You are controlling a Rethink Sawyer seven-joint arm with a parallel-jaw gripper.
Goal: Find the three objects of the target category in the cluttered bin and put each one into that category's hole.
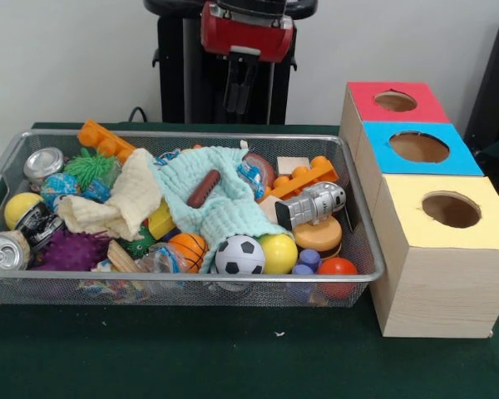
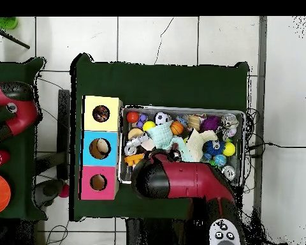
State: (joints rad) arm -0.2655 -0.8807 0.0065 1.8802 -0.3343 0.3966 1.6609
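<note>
A wire bin [image 1: 359,218] holds mixed clutter. Near its front lie a soccer ball [image 1: 239,255], a yellow ball [image 1: 279,253], an orange ball [image 1: 188,247] and a red ball [image 1: 338,268]. A brown sausage [image 1: 204,188] rests on a mint cloth [image 1: 224,212]. Cans [image 1: 43,163] sit at the left. Three hole boxes stand right of the bin: red [image 1: 395,101], blue [image 1: 418,147] and yellow [image 1: 451,209]. My gripper [image 1: 241,90] hangs above the bin's far rim, apart from everything. In the overhead view the arm [image 2: 181,182] hides it.
A cream cloth [image 1: 121,199], orange blocks [image 1: 303,179], a silver toy robot [image 1: 312,204], a toy burger [image 1: 318,235] and spiky balls [image 1: 71,249] fill the bin. In the overhead view the bin [image 2: 181,108] sits beside the boxes [image 2: 101,114] on green cloth.
</note>
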